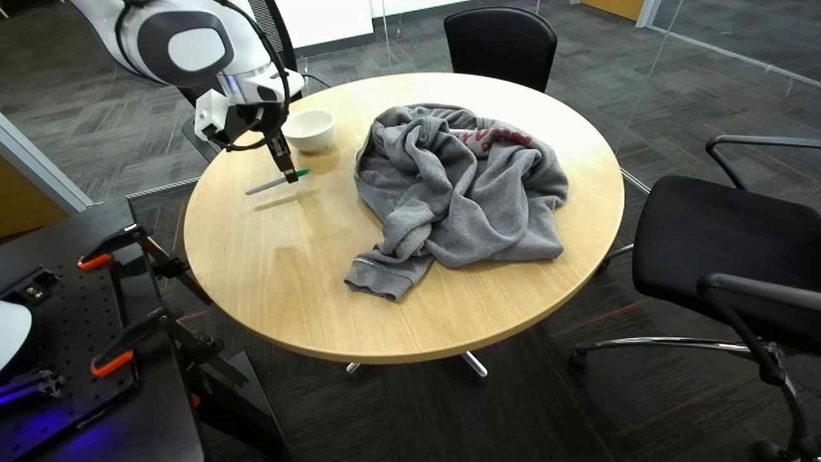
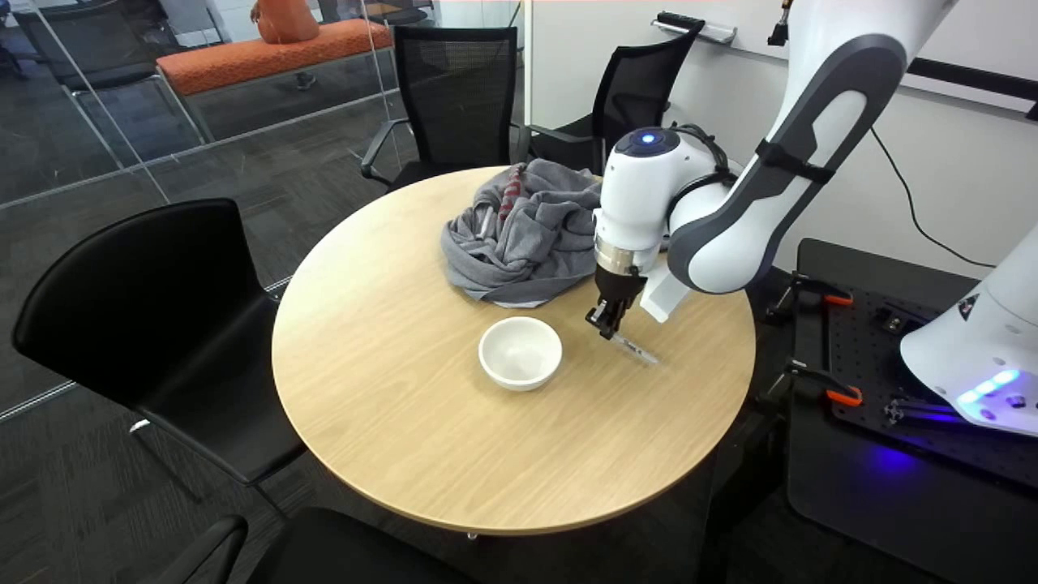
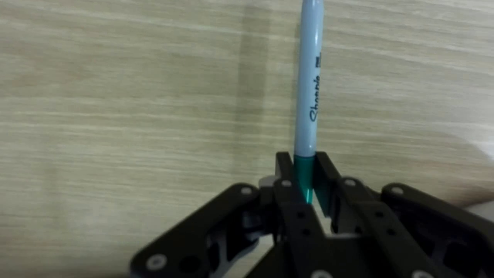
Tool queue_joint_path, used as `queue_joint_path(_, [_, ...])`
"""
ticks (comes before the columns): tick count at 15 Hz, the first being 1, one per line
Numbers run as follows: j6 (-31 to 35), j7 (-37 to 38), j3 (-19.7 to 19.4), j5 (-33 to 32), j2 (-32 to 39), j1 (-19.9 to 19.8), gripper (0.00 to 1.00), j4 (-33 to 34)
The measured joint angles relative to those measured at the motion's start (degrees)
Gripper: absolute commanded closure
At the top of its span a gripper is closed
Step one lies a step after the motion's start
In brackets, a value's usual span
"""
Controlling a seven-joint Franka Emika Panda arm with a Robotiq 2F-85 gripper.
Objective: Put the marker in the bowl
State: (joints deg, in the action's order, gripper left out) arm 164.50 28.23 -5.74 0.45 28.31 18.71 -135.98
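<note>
The marker is a light grey Sharpie with a green cap; it shows in both exterior views [image 1: 265, 186] [image 2: 636, 349] and in the wrist view [image 3: 309, 77]. My gripper [image 1: 292, 176] [image 2: 604, 323] [image 3: 302, 159] is shut on the green cap, with the grey body sticking out ahead of the fingers. The marker's shadow lies apart from it, so it is held a little above the table. The white bowl [image 1: 310, 131] [image 2: 520, 354] stands upright on the table, a short way from my gripper. Its inside shows no contents in an exterior view. The bowl is not clearly seen in the wrist view.
A crumpled grey sweatshirt [image 1: 462, 192] [image 2: 527, 235] lies on the round wooden table [image 1: 308, 289] [image 2: 454, 454], near the bowl and gripper. Black chairs [image 1: 503, 45] [image 2: 162, 324] stand around the table. The robot's black base stand [image 1: 160, 410] [image 2: 851, 487] with clamps is beside it.
</note>
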Motion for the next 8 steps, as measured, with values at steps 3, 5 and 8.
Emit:
queue_joint_path(3, [1.37, 0.00, -0.37, -0.29, -4.18, 0.81, 0.95, -1.12])
queue_joint_path(5, [2.29, 0.09, -1.05, -1.33, -7.09, 1.67, 0.95, -2.04])
queue_joint_path(8, [3.74, 0.32, -2.32, -4.19, -10.67, 3.07, 0.95, -2.95])
